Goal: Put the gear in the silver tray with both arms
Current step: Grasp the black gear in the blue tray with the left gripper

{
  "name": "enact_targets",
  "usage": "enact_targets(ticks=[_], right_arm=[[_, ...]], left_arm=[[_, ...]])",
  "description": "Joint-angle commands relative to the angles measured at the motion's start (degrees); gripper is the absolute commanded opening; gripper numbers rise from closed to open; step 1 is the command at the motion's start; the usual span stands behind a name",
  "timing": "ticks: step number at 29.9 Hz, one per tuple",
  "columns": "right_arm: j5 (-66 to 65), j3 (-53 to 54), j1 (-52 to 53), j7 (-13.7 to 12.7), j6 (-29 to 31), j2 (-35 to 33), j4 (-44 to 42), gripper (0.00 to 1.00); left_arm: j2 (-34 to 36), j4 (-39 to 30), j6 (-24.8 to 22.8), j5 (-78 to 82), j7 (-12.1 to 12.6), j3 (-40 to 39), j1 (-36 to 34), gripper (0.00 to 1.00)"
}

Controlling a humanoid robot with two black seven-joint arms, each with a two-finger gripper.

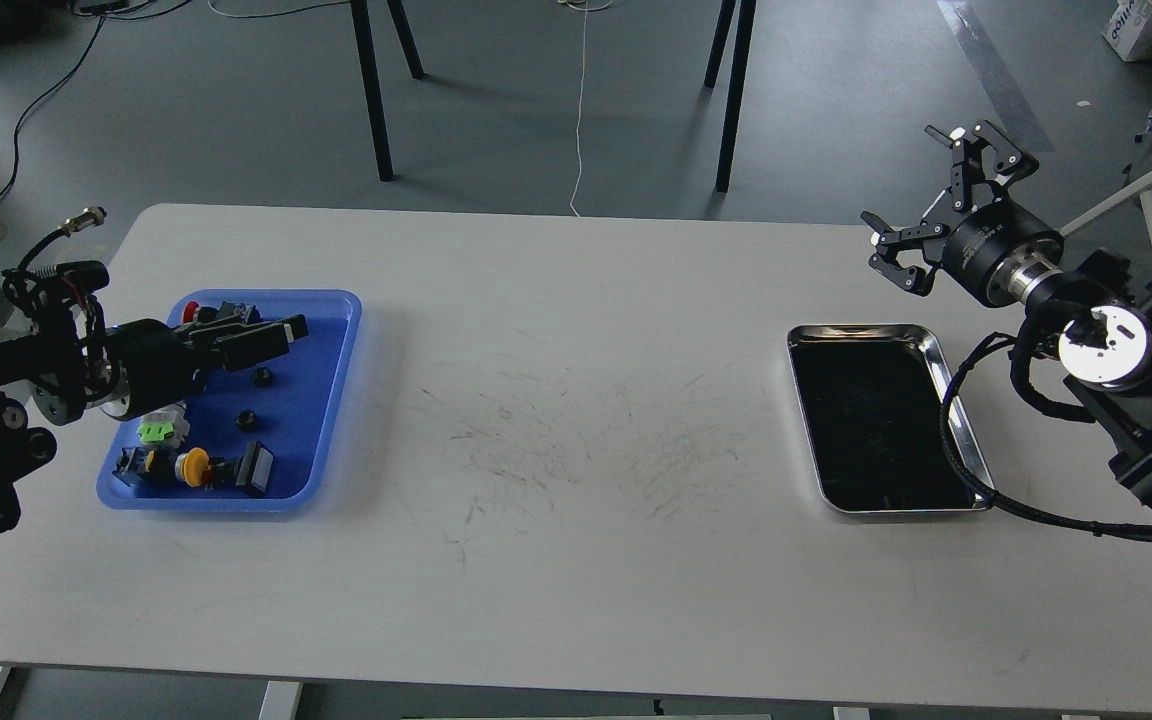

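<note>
The left gripper (281, 335), fingers too dark to tell apart, hovers over the blue tray (336, 400) at the table's left edge; small black gears (262, 377) look light, stiff, graspable across rims. Right gripper (921, 205) gapes wide beyond the empty silver tray (936, 345).

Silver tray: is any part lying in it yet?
No. The silver tray shows only its bare dark bottom; the small parts all sit in the blue tray.

You're looking at a lab or workshop: a scuffed white table (556, 430) on grey flooring (536, 100), loose cables (46, 90) trailing at eleven o'clock, black metal stand legs (376, 90) at twelve.
</note>
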Motion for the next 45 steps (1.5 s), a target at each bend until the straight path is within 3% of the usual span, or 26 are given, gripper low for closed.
enact_targets(ticks=[1, 6, 11, 16, 45], right_arm=[[0.0, 0.0, 0.0, 0.1, 0.0, 0.0, 0.1, 0.99], [0.0, 0.0, 0.0, 0.1, 0.0, 0.0, 0.1, 0.99], [0.0, 0.0, 0.0, 0.1, 0.0, 0.0, 0.1, 0.99], [-0.1, 0.0, 0.0, 0.0, 0.0, 0.0, 0.1, 0.99], [-0.1, 0.0, -0.2, 0.0, 0.0, 0.0, 0.1, 0.99]], left_arm=[[-0.3, 1.3, 1.4, 7.6, -0.6, 1.5, 0.1, 0.98], [-3.7, 3.9, 2.9, 10.9, -0.8, 1.7, 0.1, 0.98], [-5.6, 10.8, 2.9, 10.9, -1.4, 1.7, -0.7, 0.98], [-9.7, 15.0, 2.9, 11.0, -1.5, 1.8, -0.1, 0.92], [-14.7, 24.1, 6.3, 10.3, -1.5, 1.9, 3.1, 0.89]])
